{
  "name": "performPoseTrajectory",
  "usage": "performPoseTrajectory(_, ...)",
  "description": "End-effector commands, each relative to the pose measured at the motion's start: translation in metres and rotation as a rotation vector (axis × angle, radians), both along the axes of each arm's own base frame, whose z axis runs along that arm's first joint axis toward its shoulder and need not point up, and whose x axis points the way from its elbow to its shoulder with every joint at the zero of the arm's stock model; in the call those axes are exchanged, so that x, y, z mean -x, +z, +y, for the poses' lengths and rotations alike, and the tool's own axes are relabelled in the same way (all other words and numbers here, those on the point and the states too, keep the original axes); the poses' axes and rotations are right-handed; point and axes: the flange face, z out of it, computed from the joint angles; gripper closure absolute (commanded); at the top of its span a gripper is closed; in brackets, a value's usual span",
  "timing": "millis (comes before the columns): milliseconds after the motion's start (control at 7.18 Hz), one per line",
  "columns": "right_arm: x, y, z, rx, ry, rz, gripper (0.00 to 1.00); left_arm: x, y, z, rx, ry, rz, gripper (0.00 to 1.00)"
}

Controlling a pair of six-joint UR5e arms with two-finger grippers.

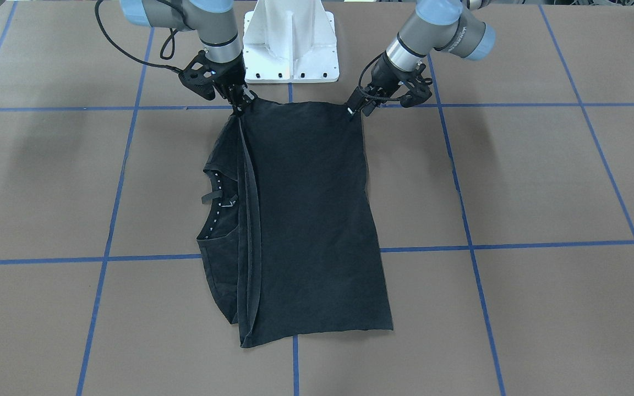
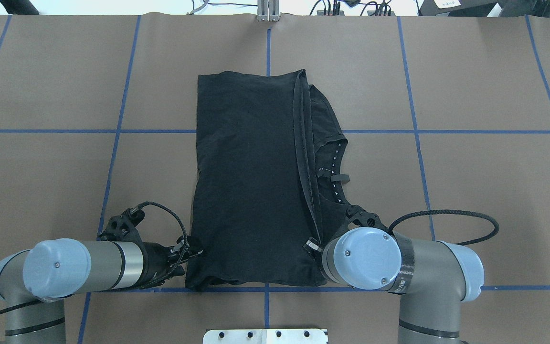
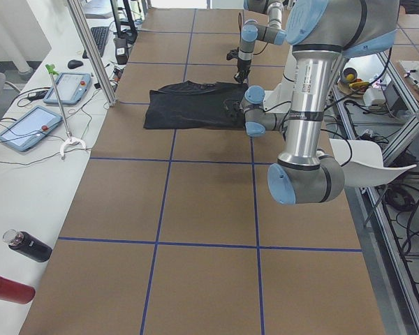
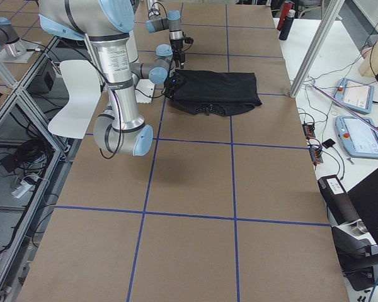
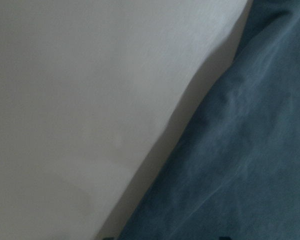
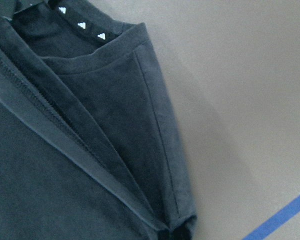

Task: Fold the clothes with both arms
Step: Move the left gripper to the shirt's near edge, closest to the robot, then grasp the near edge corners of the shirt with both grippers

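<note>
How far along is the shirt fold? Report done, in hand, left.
Done: the T-shirt lies flat with one layer folded over, its hemmed edge beside the collar. In hand: the left tool and right tool sit at the two corners nearest the robot; the right one grips the shirt, the left one is still open. Left: probably another fold, since the panel is long.

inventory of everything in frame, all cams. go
T-shirt: 1, black, folded, flat at table centre in front of the base.
Table: 1, brown with blue tape grid, under everything.
Pedestal base: 1, white, at the robot's table edge.
Touchscreen pendants: 2, grey-blue, on the side bench.
Bottles: 2, one black and one red, at that bench's near end.
Left arm: 1, silver-grey with light-blue caps; left gripper at the shirt's near corner, still open.
Right arm: 1, same colours; right gripper at the other near corner, gripping it.
</note>
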Motion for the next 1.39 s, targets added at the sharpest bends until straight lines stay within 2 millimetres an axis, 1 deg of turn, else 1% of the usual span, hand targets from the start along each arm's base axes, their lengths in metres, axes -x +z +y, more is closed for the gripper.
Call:
performPoseTrajectory(0, 0.000, -0.001, 0.000, 0.001, 0.001, -0.001, 1.00, -0.009, 0.001, 0.019, 0.003, 0.014, -0.002, 0.30)
performPoseTrajectory(139, 0.000, -0.002, 0.000, 0.000, 0.001, -0.005, 1.00, -0.003, 0.009, 0.021, 0.007, 0.013, -0.016, 0.31)
performPoseTrajectory(279, 0.001, -0.002, 0.001, -0.001, -0.002, -0.004, 1.00, 0.008, 0.014, 0.024, 0.009, 0.013, -0.023, 0.31)
performPoseTrajectory(418, 0.001, -0.002, 0.001, 0.000, -0.001, -0.005, 1.00, 0.011, 0.018, 0.026, 0.010, 0.018, -0.031, 0.31)
performPoseTrajectory(557, 0.001, -0.001, 0.001, -0.001, -0.002, -0.002, 1.00, 0.007, 0.018, 0.033, 0.011, 0.031, -0.031, 0.31)
performPoseTrajectory(697, 0.001, -0.001, 0.001, -0.001, -0.002, -0.002, 1.00, 0.004, 0.015, 0.036, 0.010, 0.037, -0.025, 0.34)
performPoseTrajectory(836, 0.001, -0.002, 0.001, 0.000, -0.001, -0.004, 1.00, 0.002, 0.017, 0.040, 0.011, 0.043, -0.028, 0.37)
performPoseTrajectory(976, 0.001, -0.002, 0.001, -0.001, -0.002, -0.004, 1.00, 0.001, 0.017, 0.040, 0.017, 0.041, -0.027, 0.38)
performPoseTrajectory(1115, 0.001, -0.002, 0.001, 0.000, -0.001, -0.004, 1.00, -0.003, 0.019, 0.045, 0.032, 0.047, -0.030, 0.39)
performPoseTrajectory(1254, 0.001, -0.002, 0.001, -0.001, -0.002, -0.004, 1.00, -0.005, 0.017, 0.047, 0.034, 0.050, -0.025, 0.39)
